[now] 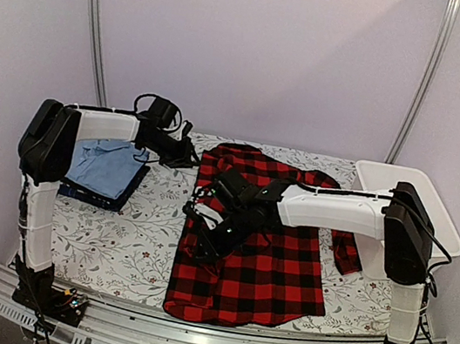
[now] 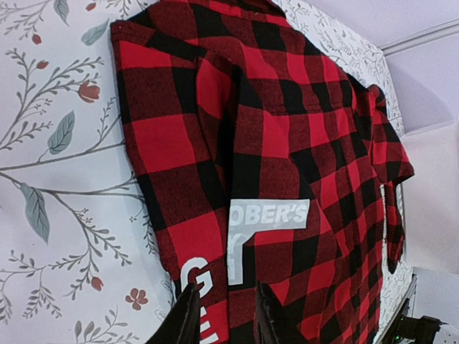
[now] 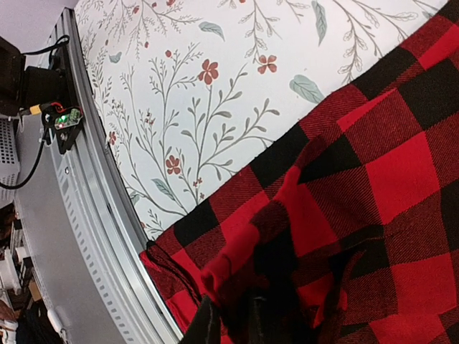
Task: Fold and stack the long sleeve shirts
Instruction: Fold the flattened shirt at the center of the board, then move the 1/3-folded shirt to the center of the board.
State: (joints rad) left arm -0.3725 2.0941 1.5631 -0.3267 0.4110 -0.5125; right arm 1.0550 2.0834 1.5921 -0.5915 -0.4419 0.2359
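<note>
Here, checked flannel shirt (image 2: 287,143), reads "OBER'S"

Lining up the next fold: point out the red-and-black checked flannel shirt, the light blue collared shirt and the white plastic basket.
red-and-black checked flannel shirt (image 1: 274,277), top external view, lower body.
light blue collared shirt (image 1: 107,167), top external view, top face.
white plastic basket (image 1: 390,168), top external view, far rim.

Table (image 1: 131,235) has a floral cover. Directly on it: flannel shirt (image 1: 260,256) centre-right, navy garment (image 1: 97,198) far left. Basket (image 1: 389,170) sits at the far-right corner.
</note>
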